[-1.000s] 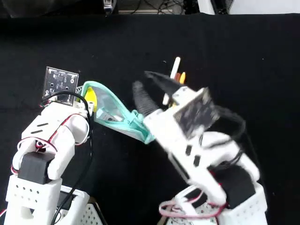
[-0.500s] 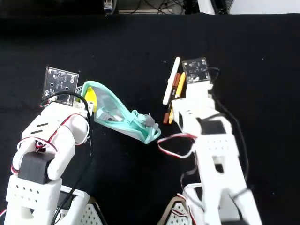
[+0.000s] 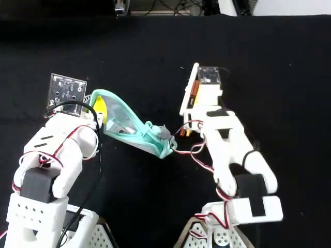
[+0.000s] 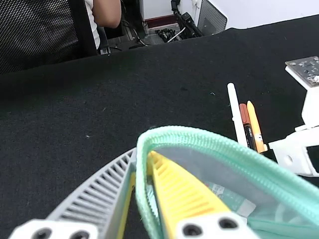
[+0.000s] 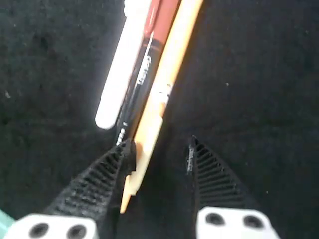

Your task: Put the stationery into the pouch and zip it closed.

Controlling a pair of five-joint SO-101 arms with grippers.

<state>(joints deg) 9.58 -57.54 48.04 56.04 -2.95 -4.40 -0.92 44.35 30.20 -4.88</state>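
Lying side by side on the black table (image 3: 269, 62) are three pieces of stationery: a white pen (image 3: 188, 93), a brown pen (image 3: 195, 92) and an orange pen (image 5: 169, 74). All three touch along their lengths and sit outside the pouch (image 3: 132, 132), just beside its lower corner.

White lettering (image 5: 144, 64) runs along the brown pen's barrel in the right wrist view, and smaller print continues toward its dark end. It is too blurred to make out. The white and orange barrels show no legible marks.

The right arm (image 3: 227, 139) stretches over the pens. The right gripper (image 5: 159, 159) is released, its black ribbed jaws spread apart. The orange pen's pointed end lies between them, against one finger (image 5: 117, 167) and clear of the other.

The left gripper (image 4: 142, 155) is clenched on the pouch's mint-green zip edge (image 4: 199, 139), with the yellow finger (image 4: 174, 194) inside the mouth and the grey finger (image 4: 99, 194) outside. The pouch is lifted at that end and gapes open. Its far end slopes down to the table, where the grey zip pull (image 3: 164, 133) rests near the pens' lower tips. A pale printed patch (image 4: 224, 191) shows through the pouch's clear wall, but none of its writing can be read.
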